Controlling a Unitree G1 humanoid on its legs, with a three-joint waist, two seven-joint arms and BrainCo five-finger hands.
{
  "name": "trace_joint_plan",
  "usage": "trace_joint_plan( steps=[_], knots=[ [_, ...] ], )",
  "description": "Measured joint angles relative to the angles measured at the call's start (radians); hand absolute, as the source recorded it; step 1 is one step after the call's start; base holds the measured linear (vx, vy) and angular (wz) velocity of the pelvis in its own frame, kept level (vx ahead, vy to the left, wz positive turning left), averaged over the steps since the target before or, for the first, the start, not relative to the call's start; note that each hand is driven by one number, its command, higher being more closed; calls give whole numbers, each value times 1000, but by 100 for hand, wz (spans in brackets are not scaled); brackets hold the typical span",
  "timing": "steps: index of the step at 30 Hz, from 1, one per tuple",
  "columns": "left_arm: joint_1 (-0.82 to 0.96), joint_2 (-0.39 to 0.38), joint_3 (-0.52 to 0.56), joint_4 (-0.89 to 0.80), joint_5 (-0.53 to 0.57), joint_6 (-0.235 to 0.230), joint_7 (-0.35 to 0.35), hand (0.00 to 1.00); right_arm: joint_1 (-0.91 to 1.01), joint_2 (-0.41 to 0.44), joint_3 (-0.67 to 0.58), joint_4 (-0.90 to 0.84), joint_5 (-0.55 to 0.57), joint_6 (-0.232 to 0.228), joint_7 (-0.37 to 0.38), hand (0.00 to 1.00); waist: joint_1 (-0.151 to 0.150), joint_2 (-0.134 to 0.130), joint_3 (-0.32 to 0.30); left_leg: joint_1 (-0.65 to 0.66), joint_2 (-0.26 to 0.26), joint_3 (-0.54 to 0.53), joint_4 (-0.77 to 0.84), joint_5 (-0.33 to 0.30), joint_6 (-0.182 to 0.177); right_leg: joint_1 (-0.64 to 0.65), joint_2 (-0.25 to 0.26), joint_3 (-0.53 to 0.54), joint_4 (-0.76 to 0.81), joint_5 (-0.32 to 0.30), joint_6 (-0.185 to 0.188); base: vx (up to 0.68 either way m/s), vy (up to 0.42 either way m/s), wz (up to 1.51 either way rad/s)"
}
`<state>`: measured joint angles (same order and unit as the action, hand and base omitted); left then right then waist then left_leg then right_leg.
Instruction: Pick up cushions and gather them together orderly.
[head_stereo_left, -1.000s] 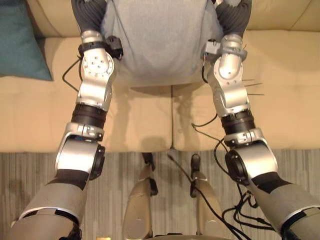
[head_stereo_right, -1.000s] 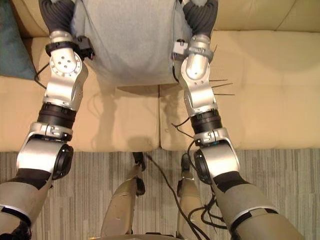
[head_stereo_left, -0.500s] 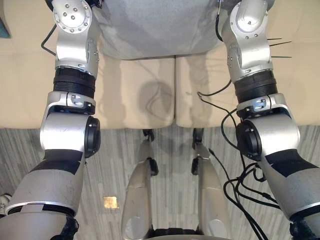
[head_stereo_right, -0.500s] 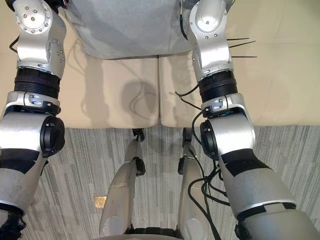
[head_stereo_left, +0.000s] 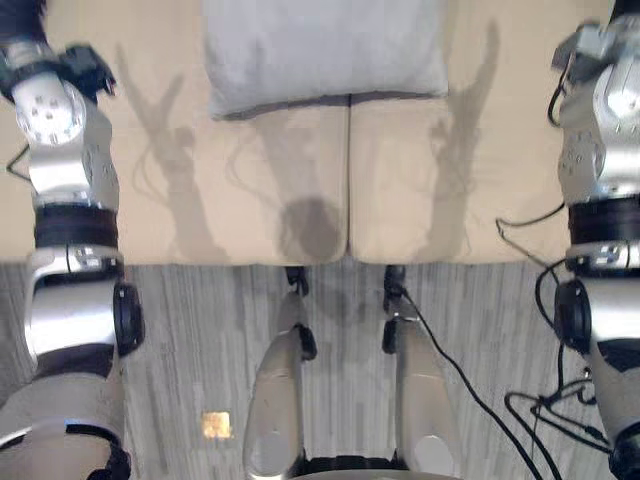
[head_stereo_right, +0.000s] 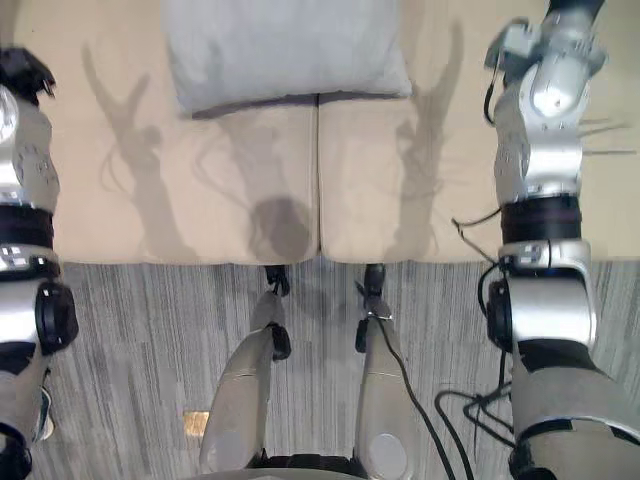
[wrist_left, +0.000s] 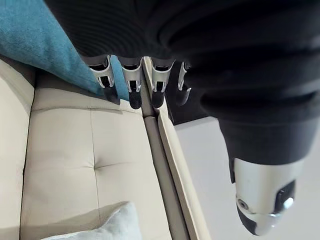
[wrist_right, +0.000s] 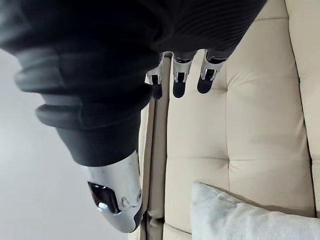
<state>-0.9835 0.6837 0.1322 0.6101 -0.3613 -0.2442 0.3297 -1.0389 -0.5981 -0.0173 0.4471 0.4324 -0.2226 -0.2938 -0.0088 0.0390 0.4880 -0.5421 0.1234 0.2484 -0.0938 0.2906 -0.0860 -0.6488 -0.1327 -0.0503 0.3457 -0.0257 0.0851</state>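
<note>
On the cream sofa (head_stereo_left: 200, 190), at the far side of the seat, the grey cushion (head_stereo_left: 325, 50) leans against the sofa's back over the seam (head_stereo_left: 349, 170) between the two seat pads, touching both. A second ago both arms stood close against its sides; now they are spread to the two edges of the eye views, well apart from it, and the camera itself has shifted between the frames. The left hand (wrist_left: 133, 87) has its fingers straight and holds nothing; the right hand (wrist_right: 179, 82) is the same, fingers extended and empty, over the sofa's seat. Past the left fingers sits a teal cushion (wrist_left: 35, 40) against the sofa's back, with a pale corner of the grey cushion showing nearby. The grey cushion is a soft rectangle of fine-woven pale cloth with pointed corners; the teal one has a felt-like nap; the sofa is smooth and leather-like, its back stitched into square panels; the floor (head_stereo_left: 200, 340) is carpet in thin grey stripes.
</note>
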Motion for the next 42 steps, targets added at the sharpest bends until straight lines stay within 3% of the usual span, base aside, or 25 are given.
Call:
trace_joint_plan(
  steps=[3, 5, 7, 10, 13, 21, 27, 31, 32, 33, 34, 35, 37, 38, 39, 40, 42],
  knots=[
    [190, -46, 24, -77, 2, -7, -27, 0, 204, 14, -25, -83, 8, -8, 39, 0, -1, 0, -2, 60, 1, 1, 0, -17, 13, 60, 4, 3, -1, -12, -1, -25, -101, -3],
    [366, -137, 32, -112, 8, -6, -57, 0, 402, 68, -55, -128, 6, -9, 65, 0, -4, 0, -11, 116, -1, -2, 0, -31, 17, 123, 7, 2, -9, -27, 2, 29, -85, 5],
    [597, -247, -12, -115, 20, -4, -100, 0, 628, 159, -61, -130, -14, -8, 98, 0, -5, 1, -118, 106, -3, -7, 0, -47, 11, 128, 10, -1, -43, -33, 2, 113, -85, -3],
    [842, -362, -88, -119, 62, 18, -197, 0, 891, 277, -67, -128, -86, 1, 149, 0, -9, 0, -132, 191, -4, -15, 0, -60, 19, 232, 16, -7, -81, -38, 3, 164, -61, 2],
    [994, -427, -95, -50, 163, 39, -266, 0, 1044, 374, -67, -53, -194, 14, 199, 0, -15, 0, -196, 238, -4, -18, 0, -63, 19, 298, 17, -23, -110, -42, 5, 143, -61, 5],
    [1206, -492, -79, 158, 357, 63, -331, 0, 1222, 412, -108, 239, -430, 40, 281, 0, -28, 3, -347, 440, -1, 25, -8, -143, 9, 507, 24, 13, -206, -57, 9, 44, -6, -15],
    [1252, -498, -78, 186, 376, 66, -349, 0, 1266, 390, -111, 315, -482, 59, 300, 0, -31, -6, -374, 499, -1, 58, -9, -150, 8, 551, 27, 57, -222, -52, 18, 11, 11, -18],
    [1226, -492, -79, 184, 373, 66, -349, 0, 1206, 397, -99, 333, -481, 75, 299, 0, -27, -33, -359, 480, -7, 123, -1, -151, 11, 500, 28, 125, -242, 0, 50, -38, 17, -48],
    [1199, -479, -79, 179, 372, 66, -349, 0, 1184, 405, -89, 327, -479, 74, 296, 0, -28, -56, -359, 442, -25, 132, 31, -160, 35, 459, 11, 144, -225, 39, 57, -37, 40, -53],
    [1189, -476, -79, 171, 372, 66, -348, 0, 1181, 405, -82, 319, -477, 74, 295, 0, -26, -59, -357, 422, -28, 130, 59, -164, 56, 443, 10, 153, -222, 52, 74, -27, 16, -44],
    [1181, -484, -68, 141, 370, 64, -345, 0, 1165, 405, -81, 317, -471, 74, 296, 0, -19, -36, -345, 389, 11, 129, 95, -180, 87, 426, 17, 137, -169, 41, 85, -66, -3, 0],
    [1163, -476, -51, 124, 368, 63, -339, 0, 1165, 419, -78, 317, -470, 77, 294, 0, -32, -43, -327, 382, 18, 103, 134, -187, 96, 377, 8, 74, 142, -82, 30, -63, -50, 18],
    [1164, -471, -47, 108, 361, 66, -326, 0, 1189, 431, -58, 318, -465, 77, 295, 0, -29, -60, -326, 391, 12, 80, 156, -188, 98, 403, -10, 53, 380, -157, 43, -81, -94, 43],
    [1171, -470, -37, 102, 352, 68, -322, 0, 1194, 433, -42, 319, -461, 77, 296, 0, -23, -78, -330, 383, 11, 67, 174, -182, 90, 458, -14, 50, 429, -175, 62, -128, -115, 34],
    [1174, -469, -33, 97, 352, 72, -321, 0, 1192, 434, -40, 317, -461, 76, 296, 0, -20, -84, -332, 379, 9, 63, 182, -177, 85, 479, -16, 48, 413, -171, 62, -175, -133, 15],
    [1179, -480, -20, 88, 348, 75, -317, 0, 1175, 430, -40, 313, -461, 75, 294, 0, -6, -97, -338, 364, 14, 62, 183, -153, 73, 519, -8, 33, 315, -221, 69, -222, -122, -19],
    [1180, -503, -20, 78, 331, 79, -307, 0, 1144, 408, -42, 302, -461, 72, 284, 0, 22, -61, -343, 321, 50, 61, 167, -129, 55, 535, 35, 3, 171, -252, 21, -262, -128, -34]
  ],
)
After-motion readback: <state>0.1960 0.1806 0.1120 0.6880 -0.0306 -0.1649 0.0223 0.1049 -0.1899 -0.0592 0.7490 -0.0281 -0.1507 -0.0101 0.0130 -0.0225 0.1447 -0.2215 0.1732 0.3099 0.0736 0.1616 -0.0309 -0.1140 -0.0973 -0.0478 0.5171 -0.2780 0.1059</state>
